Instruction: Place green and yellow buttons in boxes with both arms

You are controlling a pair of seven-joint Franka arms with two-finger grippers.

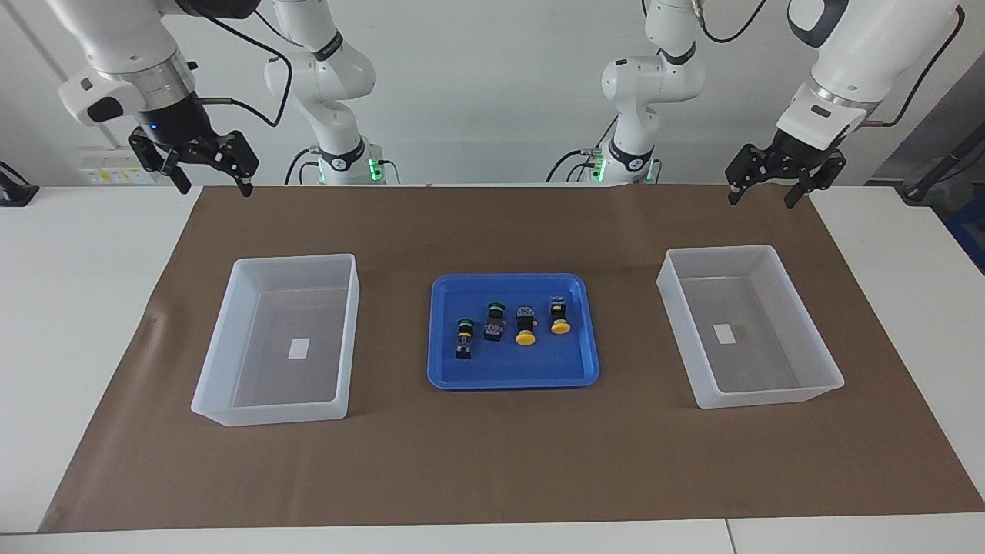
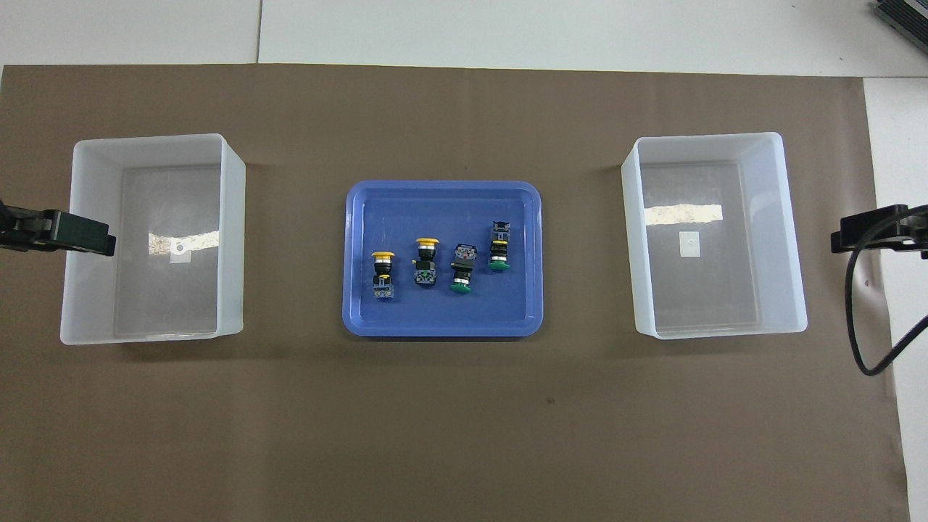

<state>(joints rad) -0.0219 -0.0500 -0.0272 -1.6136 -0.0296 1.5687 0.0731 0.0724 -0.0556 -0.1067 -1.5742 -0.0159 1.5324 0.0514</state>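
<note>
While both arms wait raised above the robots' edge of the brown mat, I see my right gripper with fingers spread and nothing in them, over the mat's corner near one empty box. Midway along the table sits a blue tray with all four buttons lying in a row (two green buttons, then two yellow buttons). At the left arm's end lies the other box, also empty, with my left gripper up over the mat's corner near it, fingers likewise apart.

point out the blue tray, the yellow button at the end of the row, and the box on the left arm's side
blue tray (image 1: pixel 514 373), facing view, bare floor by its rim
yellow button (image 1: pixel 560 326), facing view, on its yellow cap
box (image 1: pixel 769 398), facing view, on its wall
</note>
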